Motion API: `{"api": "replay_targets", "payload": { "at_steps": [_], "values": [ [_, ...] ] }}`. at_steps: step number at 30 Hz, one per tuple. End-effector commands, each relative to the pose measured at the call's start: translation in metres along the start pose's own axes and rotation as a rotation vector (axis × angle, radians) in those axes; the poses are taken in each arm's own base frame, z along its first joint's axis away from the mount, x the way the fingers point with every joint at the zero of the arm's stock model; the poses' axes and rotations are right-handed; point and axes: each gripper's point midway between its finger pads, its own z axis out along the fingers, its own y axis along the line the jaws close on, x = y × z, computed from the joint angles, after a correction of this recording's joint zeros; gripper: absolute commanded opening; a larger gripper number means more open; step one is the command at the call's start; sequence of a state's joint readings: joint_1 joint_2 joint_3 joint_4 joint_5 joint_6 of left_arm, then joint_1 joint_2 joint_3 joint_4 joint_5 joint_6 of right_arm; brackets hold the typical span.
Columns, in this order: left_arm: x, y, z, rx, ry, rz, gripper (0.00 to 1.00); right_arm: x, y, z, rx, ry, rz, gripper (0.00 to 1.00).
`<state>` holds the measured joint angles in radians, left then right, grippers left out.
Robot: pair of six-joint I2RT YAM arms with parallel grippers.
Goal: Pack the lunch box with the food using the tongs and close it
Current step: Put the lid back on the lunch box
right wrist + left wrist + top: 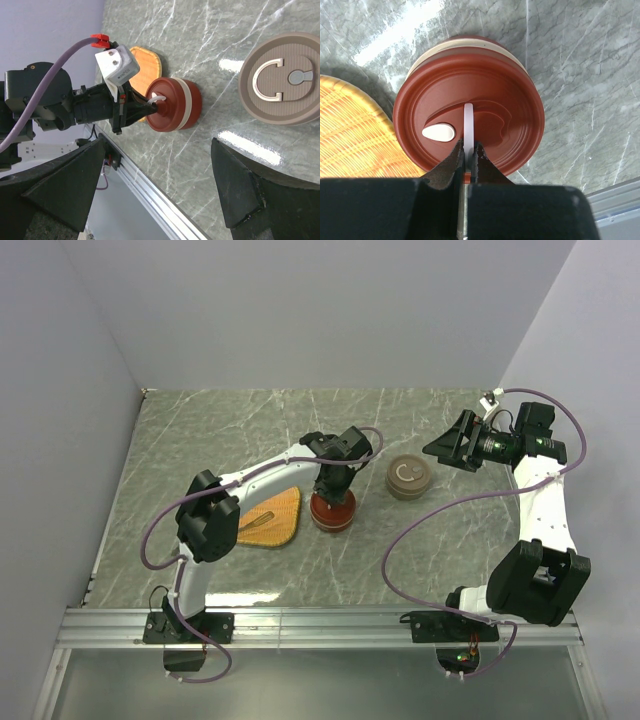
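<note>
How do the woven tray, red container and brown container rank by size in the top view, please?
1. Woven tray, though partly hidden.
2. Brown container and red container look alike; the left gripper hides part of the red one.

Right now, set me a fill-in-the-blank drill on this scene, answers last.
The left pincer pinches the ____ handle atop the red container.
The right pincer stands ____, holding nothing.
In the top view, the woven tray lies ____ of the red container.
Missing: white; open; left.
</note>
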<state>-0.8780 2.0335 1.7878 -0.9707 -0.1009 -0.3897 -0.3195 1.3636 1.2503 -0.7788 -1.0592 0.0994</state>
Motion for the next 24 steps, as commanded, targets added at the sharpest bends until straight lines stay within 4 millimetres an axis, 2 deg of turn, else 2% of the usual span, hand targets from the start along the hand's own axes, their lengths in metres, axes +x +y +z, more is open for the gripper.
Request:
{"api": "replay_targets", "payload": {
  "at_steps": [1,11,24],
  "values": [
    [0.004,-0.005,-0.003,0.017,0.011,-0.002,0.00,-0.006,0.007,-0.005,-0.014,-0.023,-0.033,0.93],
    [0.009,-0.006,0.002,0.034,0.034,0.019,0.00,-0.006,0.006,-0.005,-0.013,-0.024,-0.028,0.93],
    [0.010,0.003,0.009,-0.014,0.037,0.046,0.00,-0.005,0.007,-0.006,-0.014,-0.023,-0.031,0.93]
  ]
}}
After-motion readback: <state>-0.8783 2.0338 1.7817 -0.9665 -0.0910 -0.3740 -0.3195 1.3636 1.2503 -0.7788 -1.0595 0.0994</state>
